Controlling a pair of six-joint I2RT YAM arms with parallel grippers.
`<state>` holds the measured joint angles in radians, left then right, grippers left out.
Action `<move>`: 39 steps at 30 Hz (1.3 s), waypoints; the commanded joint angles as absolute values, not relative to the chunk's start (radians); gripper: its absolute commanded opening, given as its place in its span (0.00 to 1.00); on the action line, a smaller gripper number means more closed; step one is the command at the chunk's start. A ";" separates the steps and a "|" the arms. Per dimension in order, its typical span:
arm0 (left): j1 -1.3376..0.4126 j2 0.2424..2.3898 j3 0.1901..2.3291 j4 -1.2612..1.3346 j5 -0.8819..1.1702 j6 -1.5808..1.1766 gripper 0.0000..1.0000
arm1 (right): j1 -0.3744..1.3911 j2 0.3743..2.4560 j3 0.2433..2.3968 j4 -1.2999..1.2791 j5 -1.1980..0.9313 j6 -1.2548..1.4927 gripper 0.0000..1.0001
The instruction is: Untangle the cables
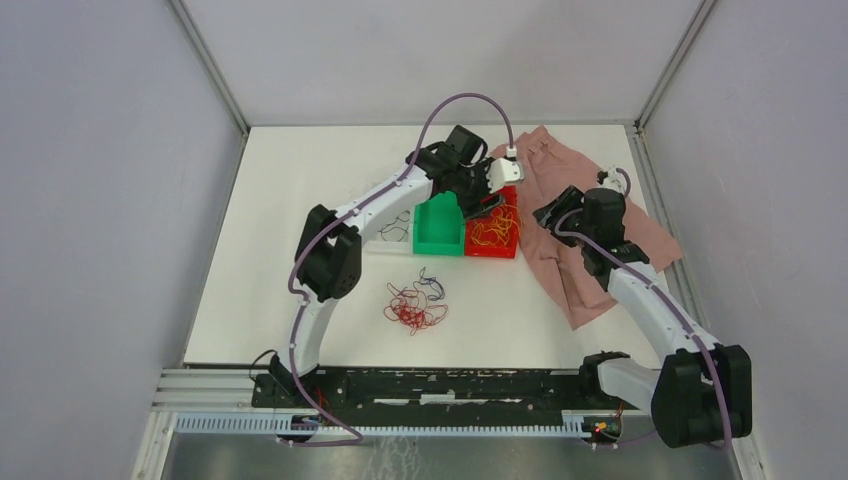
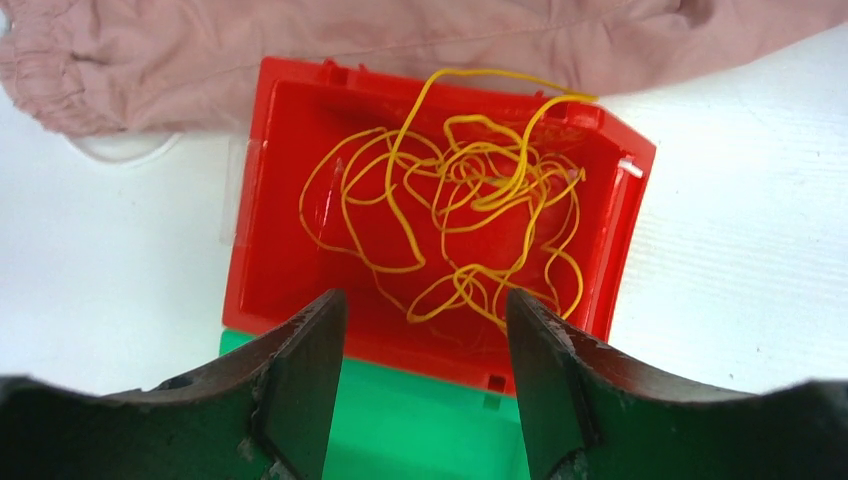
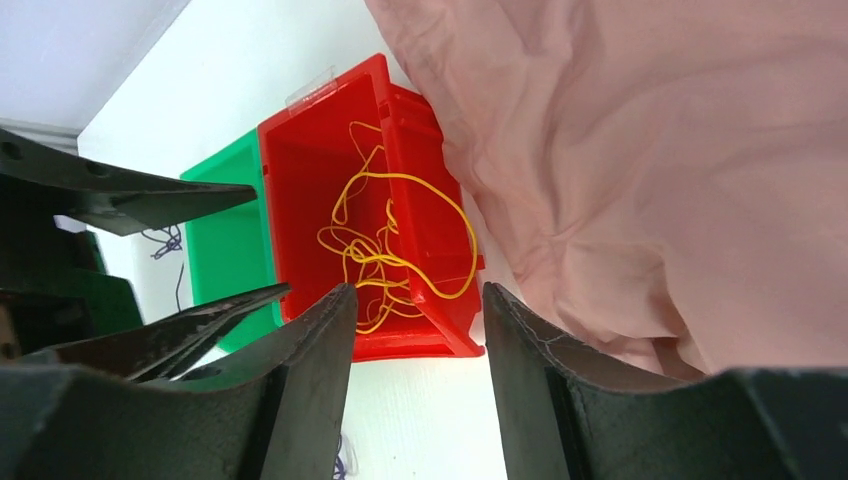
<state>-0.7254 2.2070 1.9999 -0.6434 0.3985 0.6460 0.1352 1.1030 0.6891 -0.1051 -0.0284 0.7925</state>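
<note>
- Left end effector [image 2: 425, 310] spread wide, empty, over the red bin [image 2: 285, 290]; right end effector [image 3: 418, 295] also wide, empty, beside it.
- Yellow cables [image 2: 460, 200] heaped in that bin — hair-thin, springy, near weightless; likely to snag. Pinch a single outer loop.
- Red and purple cables [image 1: 415, 305] knotted on the table [image 1: 280, 200], side by side.
- Bin walls, green bin [image 1: 437, 232] and pink cloth [image 3: 650, 150] crowd the approach.

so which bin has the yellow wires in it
The red bin, the one right beside the pink cloth; the tangle of yellow wires lies inside it. The green bin next to it shows no yellow.
</note>
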 commanded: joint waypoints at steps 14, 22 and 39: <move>-0.596 1.898 1.945 -0.812 0.594 0.609 0.66 | 0.138 1.330 0.705 0.065 -0.204 0.791 0.63; -0.595 1.821 1.869 -0.811 0.598 0.612 0.65 | 0.165 1.387 0.747 0.088 -0.203 0.767 0.54; -0.568 1.720 1.787 -0.757 0.596 0.586 0.64 | 0.299 1.436 0.882 -0.101 -0.003 0.564 0.10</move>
<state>-0.5854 1.7832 1.8011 -0.7948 0.5636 0.6216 0.2741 1.4345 0.8120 -0.0689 -0.0769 0.6289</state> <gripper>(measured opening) 0.643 0.129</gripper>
